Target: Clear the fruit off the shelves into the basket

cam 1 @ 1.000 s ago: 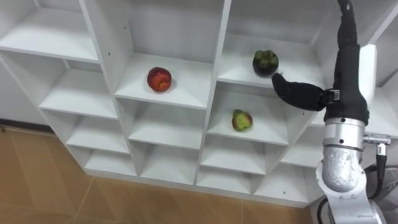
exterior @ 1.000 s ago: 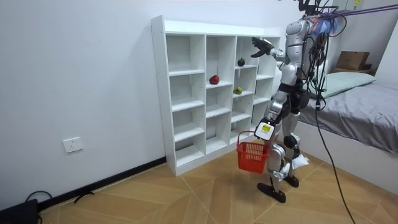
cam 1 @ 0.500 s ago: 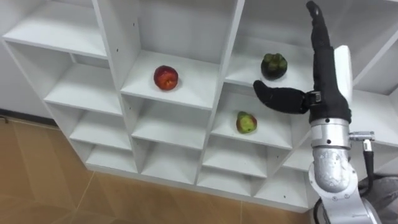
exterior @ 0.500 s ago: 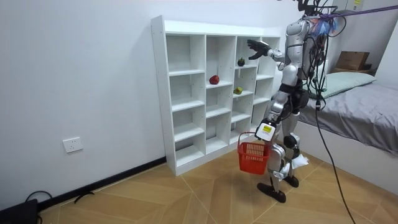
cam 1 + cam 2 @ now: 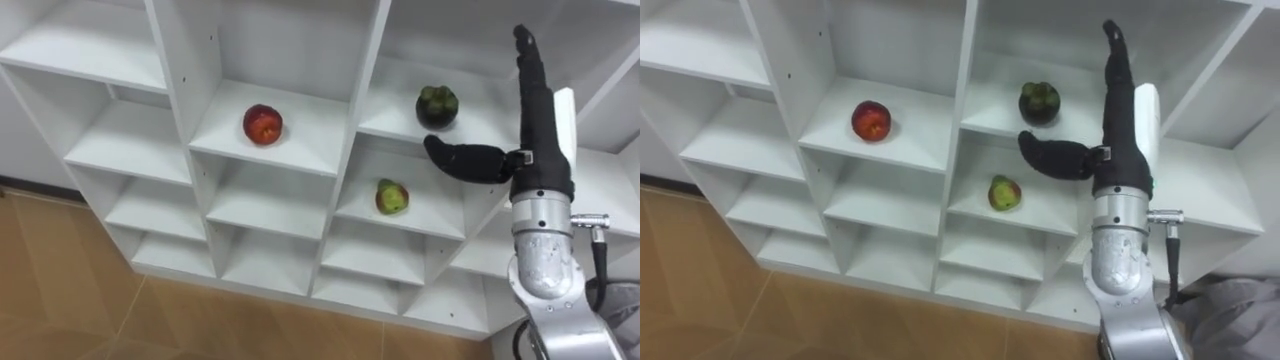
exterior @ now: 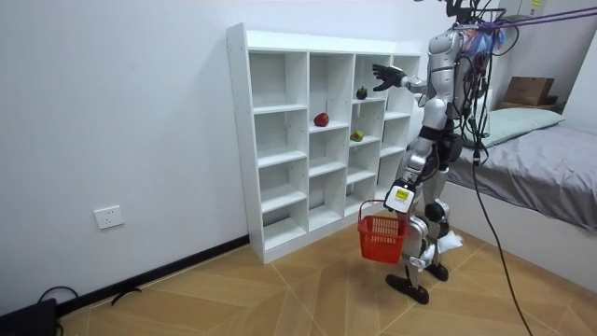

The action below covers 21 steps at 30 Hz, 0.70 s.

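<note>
A white closet (image 6: 280, 140) of open compartments holds three fruits. A red apple (image 5: 263, 123) lies in a middle-column compartment. A dark green fruit (image 5: 437, 105) sits one column to the right, and a green-red fruit (image 5: 391, 196) lies in the compartment below it. My right hand (image 5: 538, 140) is raised before the closet, just right of the dark fruit, open with fingers straight up and thumb pointing left, touching nothing. My left hand (image 6: 399, 198) hangs low at my side, shut on the handle of a red basket (image 6: 380, 233).
I stand on a wooden floor at the closet's right end in the room view. A bed (image 6: 550, 159) with a cardboard box (image 6: 527, 91) lies behind me. A wall socket (image 6: 109, 217) sits low on the wall at the room view's left.
My right hand has moved closer to the closet at the dark fruit's height. The eye view has shifted a little. The basket hangs as before.
</note>
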Motion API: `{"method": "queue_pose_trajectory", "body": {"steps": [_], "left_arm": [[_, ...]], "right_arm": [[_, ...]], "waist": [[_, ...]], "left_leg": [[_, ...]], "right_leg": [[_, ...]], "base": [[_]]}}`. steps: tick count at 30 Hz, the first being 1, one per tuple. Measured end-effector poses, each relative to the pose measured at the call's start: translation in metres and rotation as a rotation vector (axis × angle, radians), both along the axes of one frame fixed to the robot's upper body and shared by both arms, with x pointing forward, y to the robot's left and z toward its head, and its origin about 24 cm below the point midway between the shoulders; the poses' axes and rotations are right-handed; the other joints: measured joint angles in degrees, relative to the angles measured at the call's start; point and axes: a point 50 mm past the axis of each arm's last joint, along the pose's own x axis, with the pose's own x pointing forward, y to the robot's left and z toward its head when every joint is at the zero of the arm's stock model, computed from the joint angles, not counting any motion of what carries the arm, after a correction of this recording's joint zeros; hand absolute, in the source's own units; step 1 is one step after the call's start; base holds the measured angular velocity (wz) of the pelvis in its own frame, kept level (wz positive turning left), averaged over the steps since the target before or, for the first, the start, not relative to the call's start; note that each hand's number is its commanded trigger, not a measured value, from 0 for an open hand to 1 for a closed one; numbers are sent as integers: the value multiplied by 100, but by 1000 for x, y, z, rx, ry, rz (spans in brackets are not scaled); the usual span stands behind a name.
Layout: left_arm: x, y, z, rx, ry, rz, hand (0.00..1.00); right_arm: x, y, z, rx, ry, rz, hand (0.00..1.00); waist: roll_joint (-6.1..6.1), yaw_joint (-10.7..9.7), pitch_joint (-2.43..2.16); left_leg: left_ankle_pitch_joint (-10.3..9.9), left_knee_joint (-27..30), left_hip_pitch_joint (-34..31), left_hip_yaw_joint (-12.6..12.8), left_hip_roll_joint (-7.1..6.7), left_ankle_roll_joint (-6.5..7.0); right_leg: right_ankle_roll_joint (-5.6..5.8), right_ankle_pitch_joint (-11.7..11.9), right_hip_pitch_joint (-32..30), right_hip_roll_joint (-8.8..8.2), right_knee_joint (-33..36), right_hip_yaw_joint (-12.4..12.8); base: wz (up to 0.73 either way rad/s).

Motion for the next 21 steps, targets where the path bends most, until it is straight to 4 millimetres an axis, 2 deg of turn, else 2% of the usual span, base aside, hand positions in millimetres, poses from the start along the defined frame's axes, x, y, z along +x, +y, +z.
{"method": "queue_pose_trajectory", "body": {"steps": [7, 13, 18, 21], "left_arm": [[7, -1, 1, 1, -20, -25, 100], [9, -2, 1, 2, -29, -49, 100], [10, -5, 1, -5, -34, -72, 100], [9, -7, 0, -22, -31, -90, 100]], "right_arm": [[1, -11, 0, 118, -16, -60, 0], [7, -14, -3, 174, -10, -90, 0], [10, -15, -6, 196, 7, -92, 0], [11, -14, -10, 195, 25, -90, 0]], "waist": [[47, -1, 12], [103, 0, -18], [218, 41, -40], [246, 64, -38]], "left_leg": [[4, 45, -56, -43, -5, -4], [7, 79, -61, -39, -7, -7], [8, 114, -69, -38, -7, -7], [13, 119, -63, -35, -5, -13]], "right_leg": [[1, -1, -20, -1, -8, -7], [0, 0, -18, -7, 3, -7], [0, 0, -10, -10, 7, -8], [-1, 0, -8, -10, 10, -5]], "base": [[3], [0], [0], [0]]}}
